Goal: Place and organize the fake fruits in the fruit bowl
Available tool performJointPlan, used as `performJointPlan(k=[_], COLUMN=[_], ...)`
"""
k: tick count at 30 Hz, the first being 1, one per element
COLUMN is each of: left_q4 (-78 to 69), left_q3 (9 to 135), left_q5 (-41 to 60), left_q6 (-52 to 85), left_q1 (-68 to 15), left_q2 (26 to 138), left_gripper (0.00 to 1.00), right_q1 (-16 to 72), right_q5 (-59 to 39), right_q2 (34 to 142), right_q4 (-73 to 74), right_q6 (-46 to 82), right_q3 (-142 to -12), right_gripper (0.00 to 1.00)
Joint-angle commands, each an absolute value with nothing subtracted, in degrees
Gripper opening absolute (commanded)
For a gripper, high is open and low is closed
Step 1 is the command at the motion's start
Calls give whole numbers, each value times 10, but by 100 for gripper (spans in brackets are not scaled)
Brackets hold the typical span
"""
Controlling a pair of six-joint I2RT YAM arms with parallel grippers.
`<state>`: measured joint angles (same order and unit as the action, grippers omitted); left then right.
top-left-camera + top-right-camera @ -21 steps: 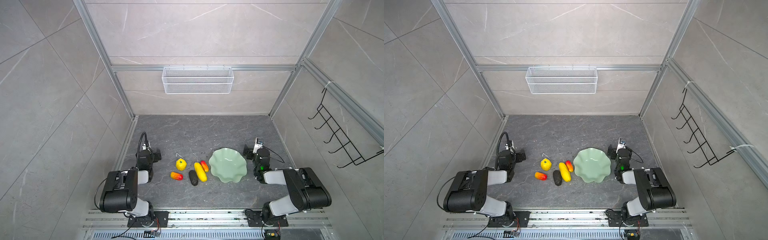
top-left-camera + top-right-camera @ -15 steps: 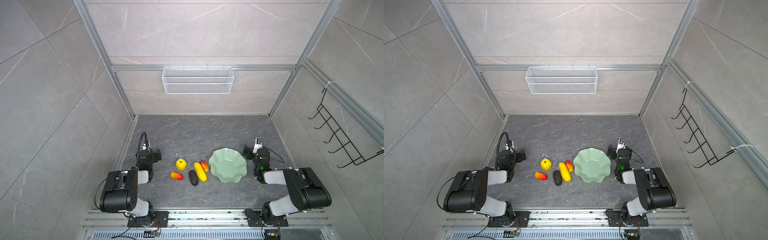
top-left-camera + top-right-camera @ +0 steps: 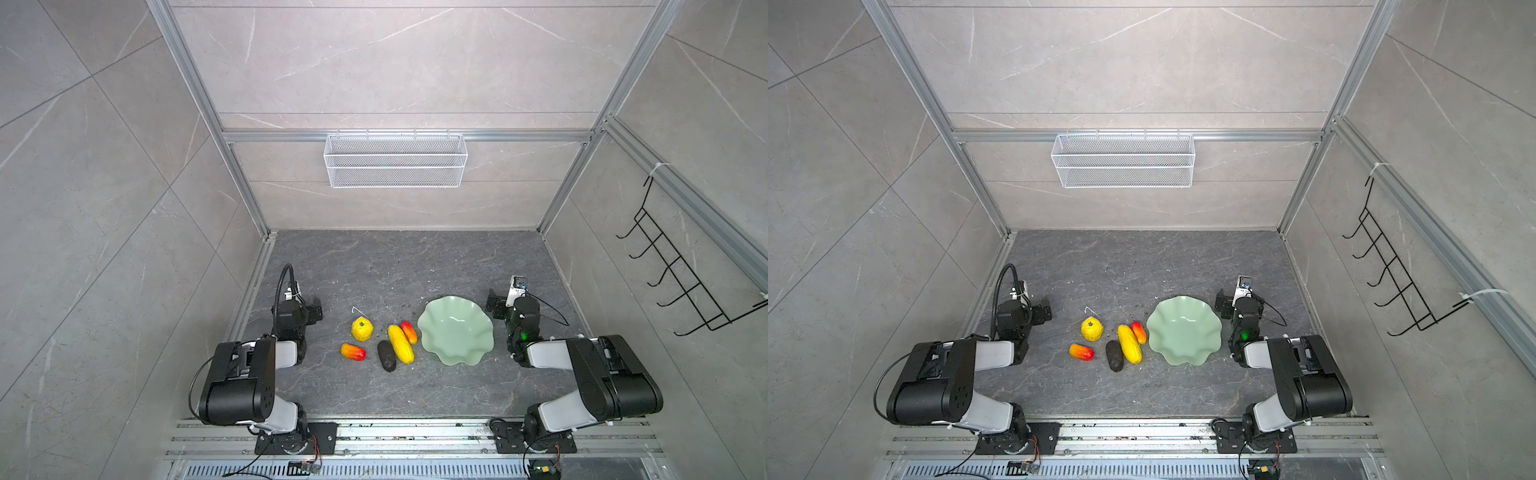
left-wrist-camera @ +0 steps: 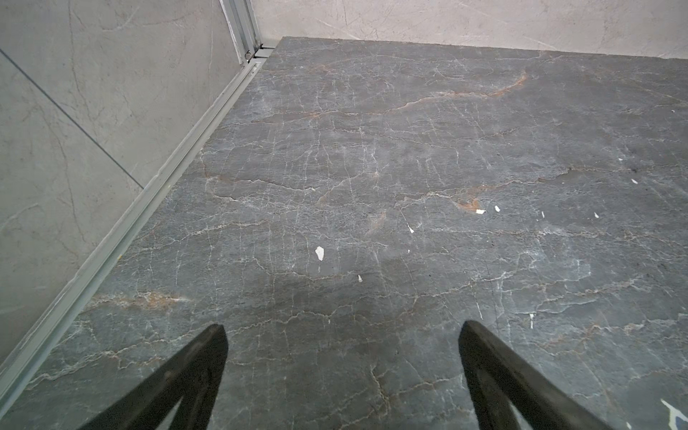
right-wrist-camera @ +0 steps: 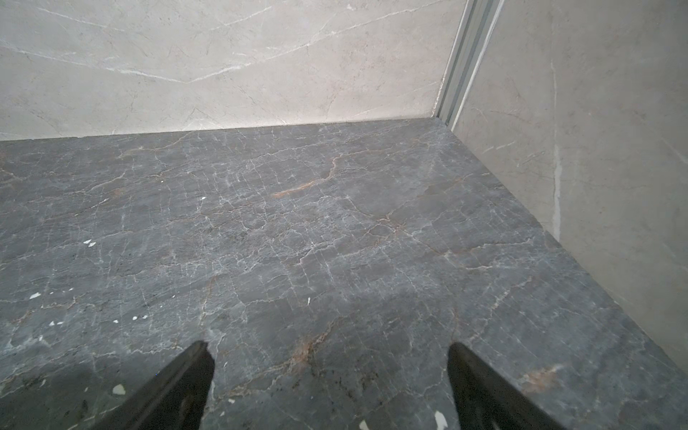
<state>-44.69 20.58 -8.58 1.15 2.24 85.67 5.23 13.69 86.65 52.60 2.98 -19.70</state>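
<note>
Five fake fruits (image 3: pixel 1129 344), one fruit bowl (image 3: pixel 456 332), all five outside it

They're on the counter (image 3: pixel 374 270) on the left-arm side of the fruit bowl: one mango-like oval (image 3: pixel 409 331) just beside its rim, then the long yellow oval (image 3: pixel 401 344), dark oval (image 3: pixel 386 355), bumpy citrus (image 3: pixel 362 328), and the second mango-like oval (image 3: pixel 353 352) farthest. Both the left hand (image 4: pixel 340 331) and right hand (image 5: pixel 331 350) are spread wide, pinching nothing; wrist views cut them off, only fingertips (image 4: pixel 208 346) show.
</note>
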Motion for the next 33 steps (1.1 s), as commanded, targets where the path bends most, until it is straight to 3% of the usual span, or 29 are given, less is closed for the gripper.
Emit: performJointPlan(k=[1,12,14,16,17,22,24,28,31,33], left_q4=[-475,-479,-441,-390,-362,-173,-57,168,248,298], left_q3=[210,210,217,219,222,292,357,495,551,573], left_q5=[-79,-75,-86,-112,-131,-145,-168,-205,-140,-78], left_q6=[16,10,-3,-15,-22,-11,-25,-35,-70,-112], left_q1=[23,23,8,-13,-28,-106,-142,-176,-176,-175], left_q2=[857,854,821,761,727,584,553,504,455,439], left_gripper=[100,100,100,100,100,100,100,100,100,100], right_q1=[51,50,67,72,92,166,182,207,223,258], right_q5=[134,139,200,192,247,331,314,163,15,-30], right_q2=[869,868,852,834,821,704,690,667,684,712], right_q4=[531,538,565,612,618,368,291,147,76,42], right_q6=[35,32,39,23,13,-33,-53,-27,15,31], right_q3=[-195,-191,-170,-139,-139,-245,-304,-390,-443,-477], right_gripper=[100,100,100,100,100,100,100,100,100,100])
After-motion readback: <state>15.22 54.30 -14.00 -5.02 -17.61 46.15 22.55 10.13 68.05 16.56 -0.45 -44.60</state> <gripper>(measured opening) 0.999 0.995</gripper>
